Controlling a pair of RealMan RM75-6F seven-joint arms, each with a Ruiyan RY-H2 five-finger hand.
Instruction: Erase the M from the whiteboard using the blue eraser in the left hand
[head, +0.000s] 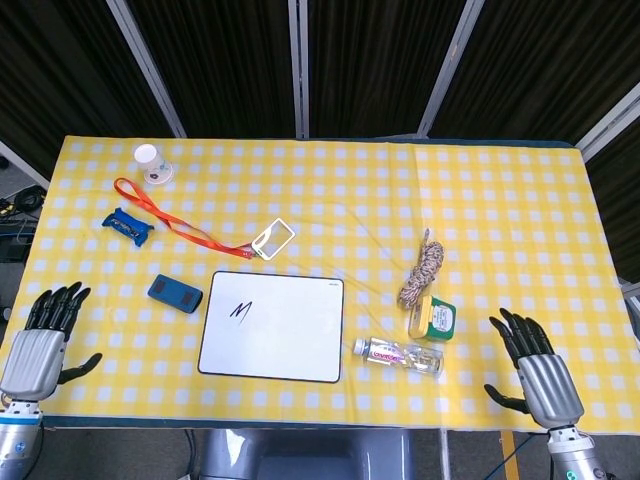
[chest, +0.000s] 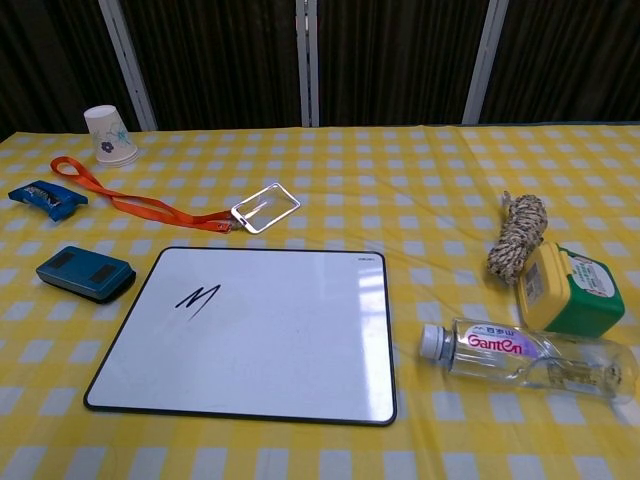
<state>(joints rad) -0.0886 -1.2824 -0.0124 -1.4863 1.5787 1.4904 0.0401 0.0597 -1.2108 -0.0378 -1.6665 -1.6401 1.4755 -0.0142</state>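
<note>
Dark vertical panels with pale metal struts back a table spread with a yellow-and-white checked cloth (head: 480, 200). From the head view, the whiteboard (head: 272, 326) lies flat near the front edge, left of centre, its long axis running left to right and turned a little clockwise. A black M (head: 239, 311) sits in its upper-left part. Just beside the board's left edge, not touching it, lies the blue eraser (head: 175, 292), its long axis slanting from upper left down to lower right. Farther back on the left are a paper cup (head: 150, 162), a blue wrapped packet (head: 127, 224) and an orange lanyard (head: 165, 218) ending in a clear badge holder (head: 272, 238). Right of the board lie a coil of rope (head: 423, 269), a yellow-and-green tub (head: 432, 317) and a clear plastic bottle (head: 398, 354) on its side. The left hand (head: 38, 343) hovers at the front-left corner with fingers spread and nothing in it, well apart from the eraser. The right hand (head: 535, 372) is at the front right, likewise spread and empty.

From the chest view, neither hand shows. The whiteboard (chest: 250, 335) fills the near middle, the M (chest: 198, 296) towards its left side. The eraser (chest: 85, 273) rests left of the board, its long axis running left to right with the right end a little nearer the camera. The bottle (chest: 525, 357) lies with its cap pointing towards the board.
</note>
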